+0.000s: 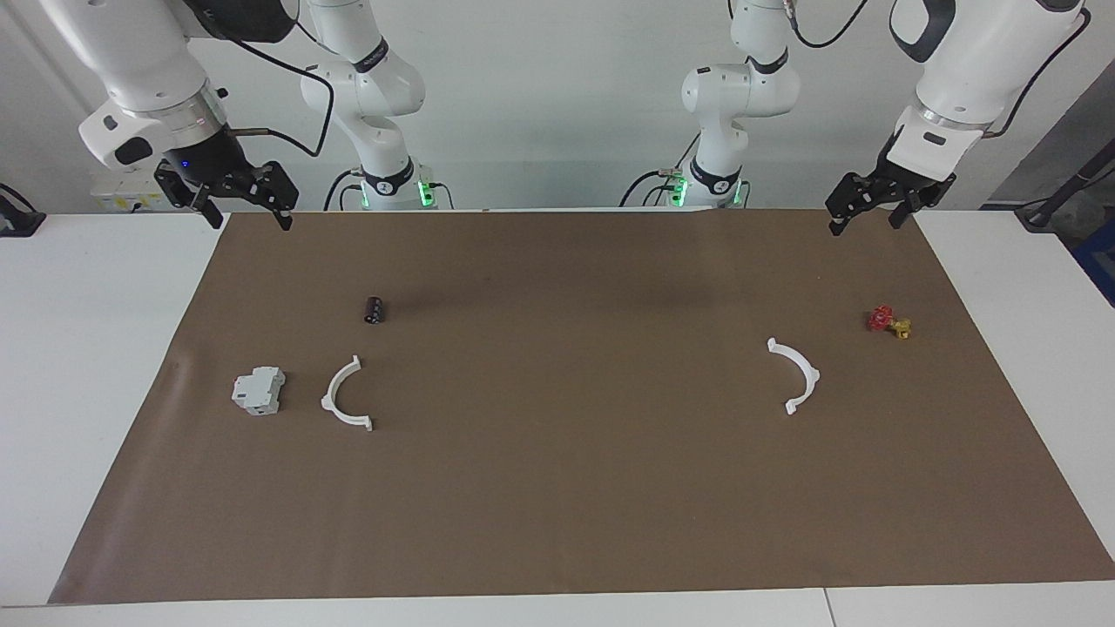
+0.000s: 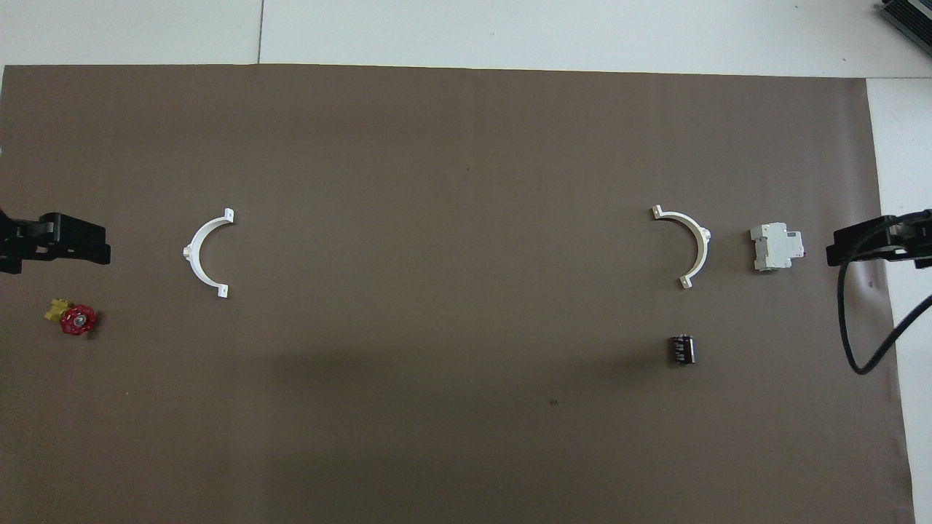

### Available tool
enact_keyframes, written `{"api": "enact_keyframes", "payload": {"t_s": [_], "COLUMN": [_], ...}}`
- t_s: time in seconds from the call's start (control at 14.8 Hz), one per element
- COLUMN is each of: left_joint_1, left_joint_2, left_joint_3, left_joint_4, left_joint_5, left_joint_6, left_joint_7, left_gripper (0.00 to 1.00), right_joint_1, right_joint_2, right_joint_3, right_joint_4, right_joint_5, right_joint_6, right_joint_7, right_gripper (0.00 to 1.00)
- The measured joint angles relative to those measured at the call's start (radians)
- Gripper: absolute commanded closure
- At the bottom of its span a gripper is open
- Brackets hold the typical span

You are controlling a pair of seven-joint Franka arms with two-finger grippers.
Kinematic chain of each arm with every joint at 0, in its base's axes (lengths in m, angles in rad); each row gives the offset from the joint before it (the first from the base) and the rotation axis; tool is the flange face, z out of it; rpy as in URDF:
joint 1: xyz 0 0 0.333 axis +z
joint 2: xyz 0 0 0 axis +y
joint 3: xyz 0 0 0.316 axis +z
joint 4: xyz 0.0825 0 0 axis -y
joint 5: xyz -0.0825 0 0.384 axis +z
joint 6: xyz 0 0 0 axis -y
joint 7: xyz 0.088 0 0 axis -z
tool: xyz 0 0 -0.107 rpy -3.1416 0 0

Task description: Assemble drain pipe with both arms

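The drain pipe lies as two separate white half-ring arcs flat on the brown mat (image 1: 557,522), far apart. One arc (image 1: 812,373) (image 2: 192,247) lies toward the left arm's end, the other arc (image 1: 329,396) (image 2: 703,244) toward the right arm's end. Their open sides face each other. My left gripper (image 1: 868,219) (image 2: 102,246) hangs open and empty, raised over the mat's edge at its end. My right gripper (image 1: 248,216) (image 2: 836,251) hangs open and empty, raised over the mat's edge at its own end. Neither touches an arc.
A grey-white boxy block (image 1: 259,390) (image 2: 777,247) stands beside the right-end arc. A small black cylinder (image 1: 375,309) (image 2: 681,349) lies nearer to the robots than that arc. A red-and-yellow valve (image 1: 888,322) (image 2: 73,318) lies near the left-end arc.
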State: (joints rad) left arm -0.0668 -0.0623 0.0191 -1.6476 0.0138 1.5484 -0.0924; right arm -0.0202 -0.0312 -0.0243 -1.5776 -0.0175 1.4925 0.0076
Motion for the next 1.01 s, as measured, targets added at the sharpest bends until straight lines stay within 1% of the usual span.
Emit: {"api": "enact_keyframes", "payload": {"t_s": [0.27,0.4,0.54,0.74,0.88,1.01], "left_joint_1": [0.0,0.0,0.0,0.0,0.0,0.0], "left_joint_2": [0.0,0.0,0.0,0.0,0.0,0.0], "left_joint_3": [0.0,0.0,0.0,0.0,0.0,0.0], "left_joint_4": [0.0,0.0,0.0,0.0,0.0,0.0], "left_joint_5": [0.0,0.0,0.0,0.0,0.0,0.0], "left_joint_6": [0.0,0.0,0.0,0.0,0.0,0.0], "left_joint_7": [0.0,0.0,0.0,0.0,-0.001,-0.001], "left_gripper": [0.0,0.0,0.0,0.0,0.0,0.0], "right_joint_1": [0.0,0.001,0.002,0.003,0.004,0.003], "right_joint_2": [0.0,0.0,-0.009,-0.011,0.017,0.076], "right_joint_3": [0.001,0.003,0.008,0.012,0.013,0.013], "right_joint_4": [0.0,-0.014,-0.081,-0.226,-0.308,-0.348], "right_joint_5": [0.0,0.003,0.007,0.034,0.047,0.05], "right_joint_6": [0.002,0.048,0.153,0.311,0.418,0.513], "right_joint_7": [0.0,0.0,0.0,-0.009,-0.089,-0.199], "right_gripper": [0.0,0.0,0.0,0.0,0.0,0.0]}}
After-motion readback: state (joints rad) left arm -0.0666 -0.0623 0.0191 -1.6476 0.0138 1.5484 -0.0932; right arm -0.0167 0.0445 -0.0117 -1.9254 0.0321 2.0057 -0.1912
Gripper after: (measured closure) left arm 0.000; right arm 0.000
